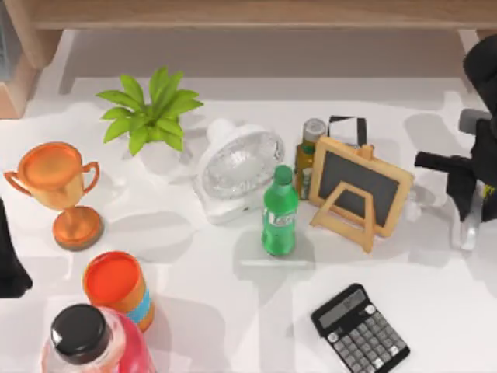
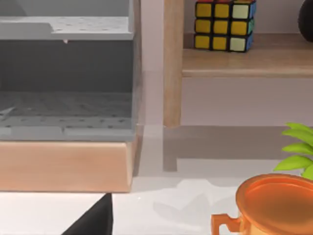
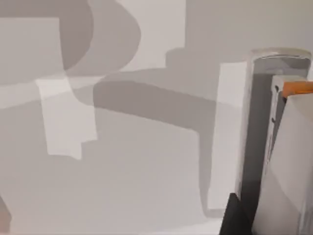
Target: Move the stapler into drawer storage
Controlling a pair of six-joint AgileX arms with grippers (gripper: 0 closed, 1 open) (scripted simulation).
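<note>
Closest to the lens, at the lower left of the top view, stands a pink bottle [image 1: 85,342] with a black cap on the white table [image 1: 217,311]. At the left edge the left gripper [image 1: 9,264] sits parked; whether it is apart or together cannot be told. Its wrist view faces a grey drawer unit [image 2: 66,73] on a wooden base. Moving right come an orange trophy [image 1: 58,183], an orange canister [image 1: 118,286], a green plant [image 1: 151,109], a white fan [image 1: 237,167], a green bottle [image 1: 279,214], a tin [image 1: 309,155], a small framed chalkboard [image 1: 361,186] and, lower right, a calculator [image 1: 359,330]. At the far right the stapler [image 1: 468,225] lies directly below the right gripper [image 1: 466,190]; whether that gripper clamps it cannot be told.
</note>
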